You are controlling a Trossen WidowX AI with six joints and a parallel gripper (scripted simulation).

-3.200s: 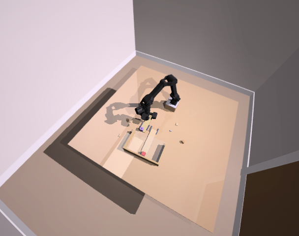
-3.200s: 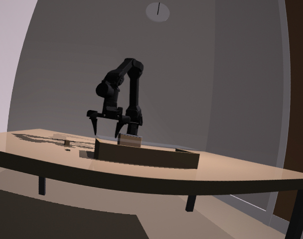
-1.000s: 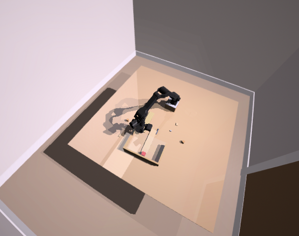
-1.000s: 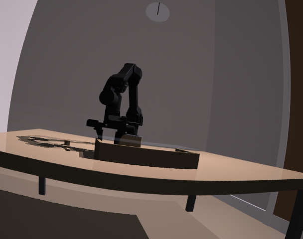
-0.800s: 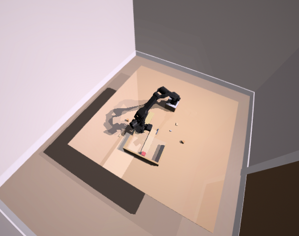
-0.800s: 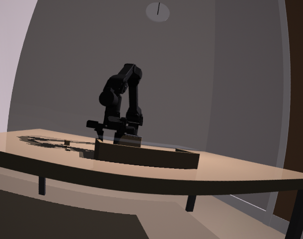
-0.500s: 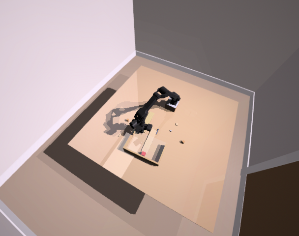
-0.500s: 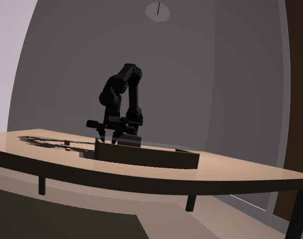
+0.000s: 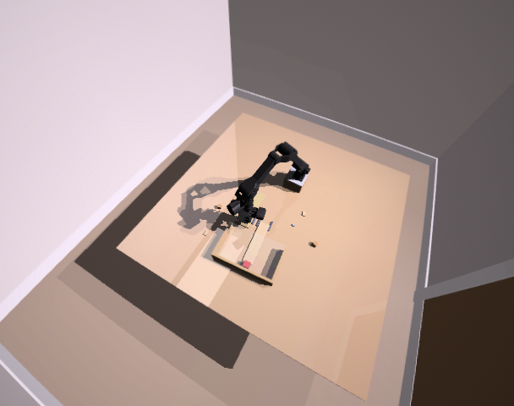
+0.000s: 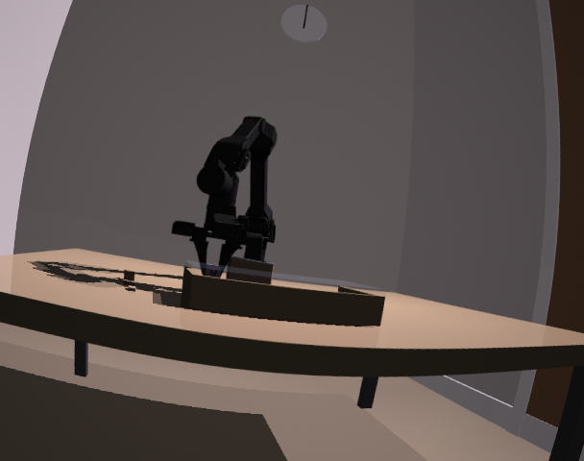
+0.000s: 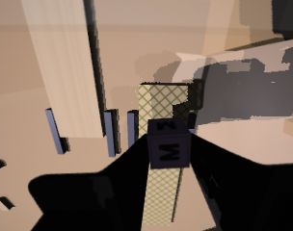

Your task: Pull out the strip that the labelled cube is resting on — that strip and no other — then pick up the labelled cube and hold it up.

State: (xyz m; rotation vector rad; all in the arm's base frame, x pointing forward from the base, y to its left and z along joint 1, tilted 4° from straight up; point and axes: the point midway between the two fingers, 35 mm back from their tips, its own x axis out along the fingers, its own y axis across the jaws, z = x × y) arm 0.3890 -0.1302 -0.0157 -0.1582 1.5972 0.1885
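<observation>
The labelled cube (image 11: 169,149) is dark purple with a black "M" on its face. In the wrist view it sits between my two black fingers. My gripper (image 11: 166,137) (image 9: 248,215) (image 10: 213,268) is shut on the cube, low over the table. A pale strip with a green crosshatch (image 11: 162,204) (image 9: 259,200) runs lengthwise under the cube and shows both behind and in front of it. I cannot tell whether the cube still touches the strip. In the top and exterior views the cube is hidden by the gripper.
Short blue posts (image 11: 54,131) (image 11: 109,134) stand left of the strip beside a long light wooden plank (image 11: 65,67). A shallow wooden tray (image 9: 224,260) (image 10: 282,304) lies in front, holding a red block (image 9: 246,264). Small bits (image 9: 303,213) (image 9: 312,244) lie to the right.
</observation>
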